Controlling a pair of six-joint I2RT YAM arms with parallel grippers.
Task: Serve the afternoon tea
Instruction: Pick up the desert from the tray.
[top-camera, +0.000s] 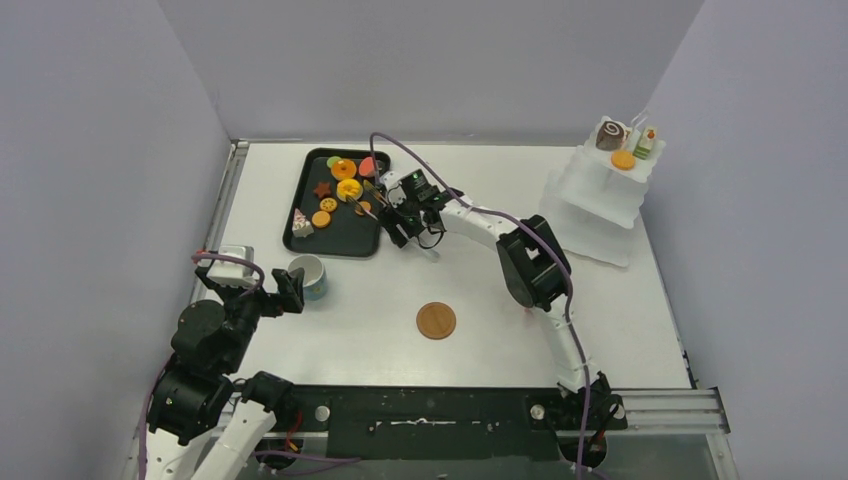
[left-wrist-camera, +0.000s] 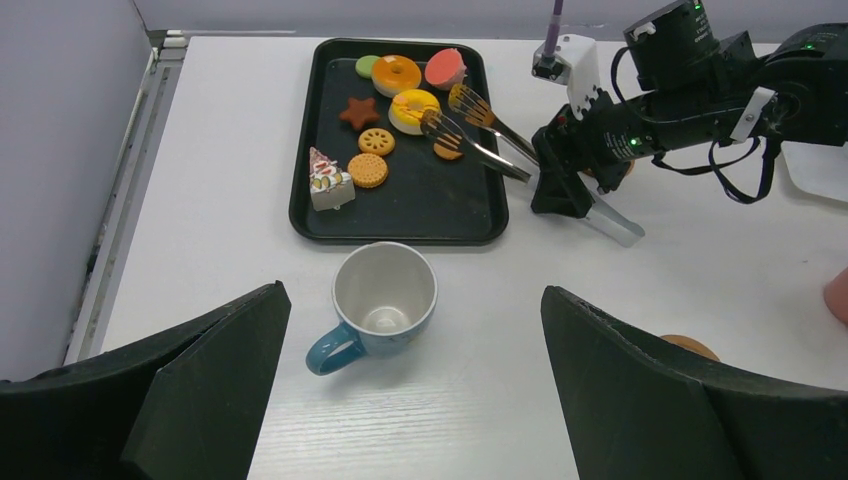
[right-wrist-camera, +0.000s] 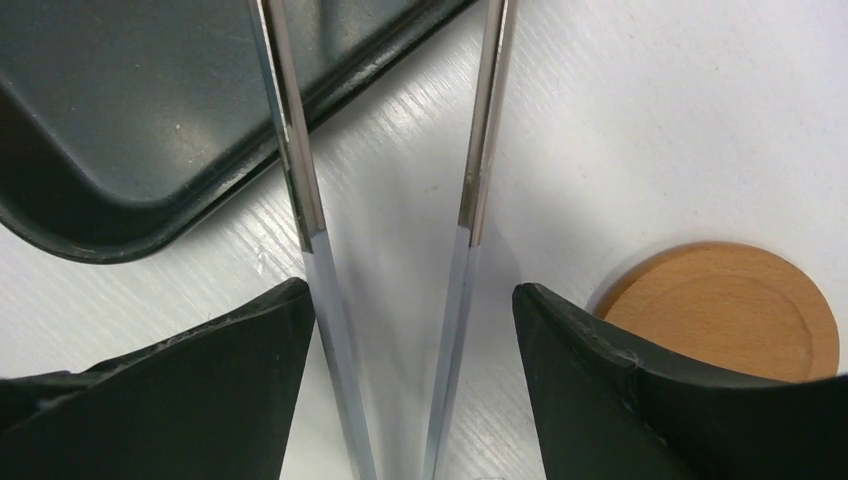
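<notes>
Cup (left-wrist-camera: 385, 295) white inside, blue handle; tray (left-wrist-camera: 430, 205) black; coaster (top-camera: 436, 321) brown; tongs (left-wrist-camera: 470, 105) silver.

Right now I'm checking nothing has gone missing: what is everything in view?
tray: 1, black, far left
tarts: 3, orange, two on tray, one on stand
cookies: 4, brown, on tray
disc: 1, green, tray's far edge
pink piece: 1, pink, tray's far edge
slice: 1, white, tray's near left
stand: 1, white, far right
roll: 1, brown, top of stand
small cake: 1, green and white, top of stand
cup: 1, blue, upright, near side of tray
coaster: at least 1, brown, mid-table
tongs: 1, metal, tips over tray
left tool: 1, black, open, facing cup
right tool: 1, black, shut on tongs
</notes>
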